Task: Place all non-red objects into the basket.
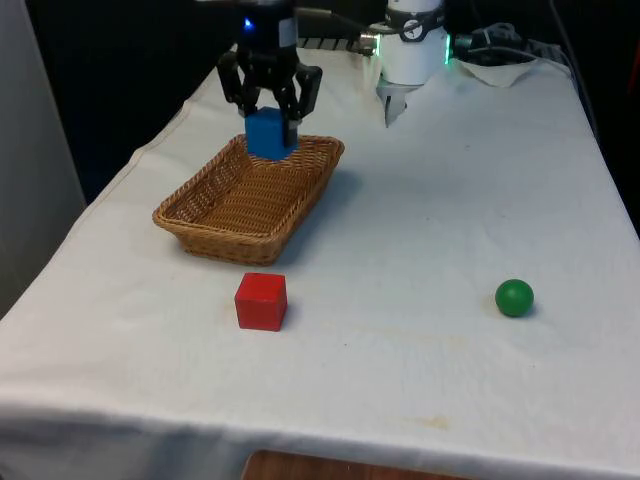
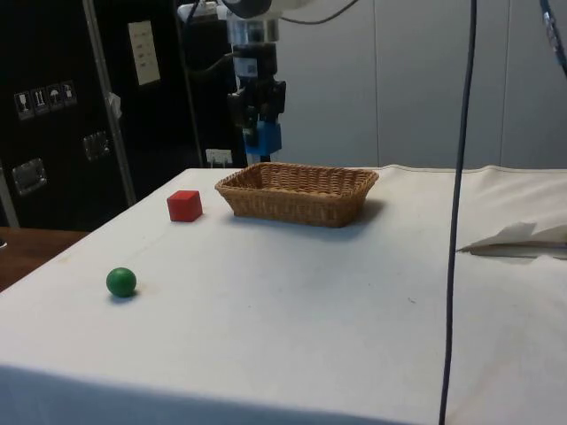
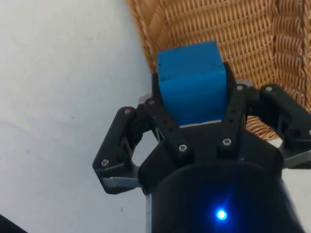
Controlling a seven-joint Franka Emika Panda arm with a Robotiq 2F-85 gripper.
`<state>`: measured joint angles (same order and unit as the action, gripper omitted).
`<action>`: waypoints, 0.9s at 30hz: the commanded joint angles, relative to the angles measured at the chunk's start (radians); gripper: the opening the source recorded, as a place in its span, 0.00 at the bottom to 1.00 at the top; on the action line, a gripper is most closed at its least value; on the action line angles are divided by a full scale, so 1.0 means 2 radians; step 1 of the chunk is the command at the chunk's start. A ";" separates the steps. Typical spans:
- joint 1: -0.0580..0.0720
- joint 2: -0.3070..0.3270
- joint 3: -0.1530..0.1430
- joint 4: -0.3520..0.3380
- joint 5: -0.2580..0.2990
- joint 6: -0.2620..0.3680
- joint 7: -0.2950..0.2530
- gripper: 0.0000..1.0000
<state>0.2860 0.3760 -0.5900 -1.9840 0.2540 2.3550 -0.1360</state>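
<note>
Now the blue cube (image 1: 270, 134) is clamped between the two fingers of the black gripper (image 1: 269, 120) and hangs in the air above the near end of the wicker basket (image 1: 215, 222), not touching it. In the wrist view the cube (image 3: 193, 81) sits over the basket's edge. The red cube (image 1: 261, 301) lies on the white cloth (image 1: 420, 380) just beside the basket's near end. The green ball (image 1: 514, 297) lies well apart from the basket, toward the front view's right. A crumpled paper (image 2: 518, 241) lies far from the basket. On the dark cabinets (image 2: 53, 115) behind the basket there are small labels (image 2: 143, 52); their writing cannot be read.
</note>
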 commanded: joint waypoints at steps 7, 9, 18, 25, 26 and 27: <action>-0.011 0.021 -0.006 0.009 0.033 0.000 -0.034 0.03; -0.012 0.033 -0.011 0.013 0.050 0.002 -0.049 0.03; -0.012 0.066 -0.013 0.018 0.095 0.013 -0.072 0.03; -0.015 0.090 -0.014 0.021 0.123 0.023 -0.089 0.03; -0.015 0.094 -0.014 0.021 0.126 0.024 -0.091 0.03; -0.016 0.097 -0.015 0.022 0.130 0.024 -0.094 0.03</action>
<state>0.2660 0.5670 -0.6280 -1.9440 0.5040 2.4000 -0.3150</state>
